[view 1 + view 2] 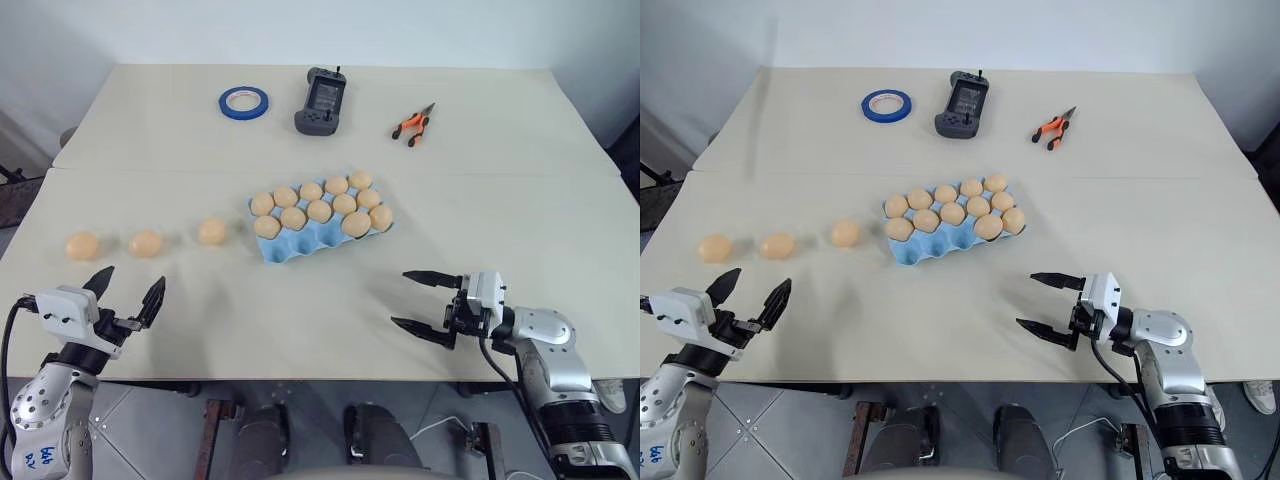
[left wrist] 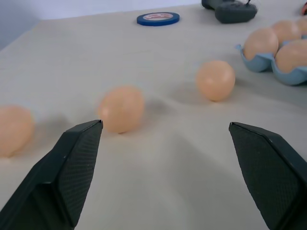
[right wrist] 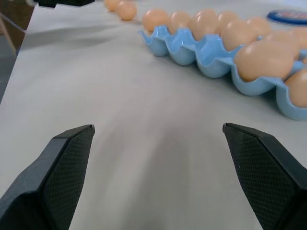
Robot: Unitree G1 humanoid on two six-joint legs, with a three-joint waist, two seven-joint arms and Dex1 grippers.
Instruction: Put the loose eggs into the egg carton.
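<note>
I have three loose eggs [image 1: 146,243] in a row at mid-left of the frame, on the pale matte worktop [image 1: 320,320], left of the light blue moulded egg carton [image 1: 322,244] at centre. The carton holds twelve eggs; its front row of cups looks partly empty. My left gripper [image 1: 127,293], lower left, has its fingers spread and empty; my right gripper [image 1: 421,301], lower right, likewise. The eggs are smooth, rounded and free to roll: I judge a glancing finger could send one off the near edge, or a hard squeeze could crack it.
</note>
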